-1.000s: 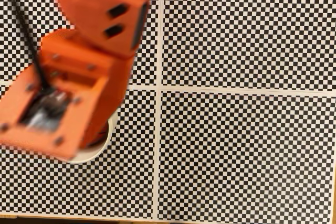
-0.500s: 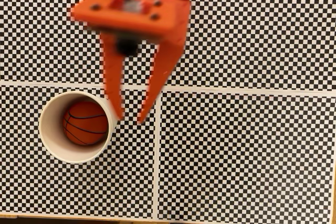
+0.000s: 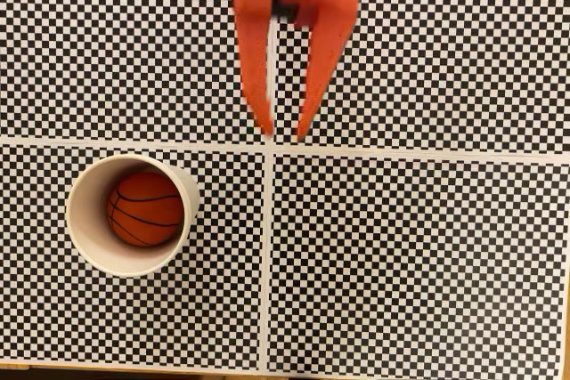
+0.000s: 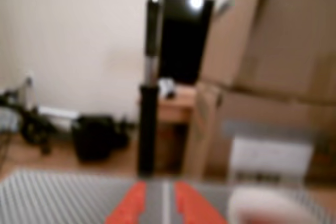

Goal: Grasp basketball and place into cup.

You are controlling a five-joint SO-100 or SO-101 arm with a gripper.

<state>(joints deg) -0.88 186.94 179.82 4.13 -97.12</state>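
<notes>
Withdrawn toward the fixed view's top edge, the end effector [image 3: 283, 135] is parted and empty; the orange, black-seamed basketball [image 3: 144, 210] sits inside the cream cup [image 3: 82, 220].

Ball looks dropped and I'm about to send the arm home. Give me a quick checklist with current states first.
1. Ball inside cup: ok.
2. Cup upright on the checkered mat: ok.
3. End effector holds nothing, fingers slightly apart: ok.
4. End effector away from cup rim, up and to the right in the fixed view: ok.
5. Mat free of other things in the fixed view: ok.
6. Height above mat: cannot tell; wrist view is blurred.
</notes>
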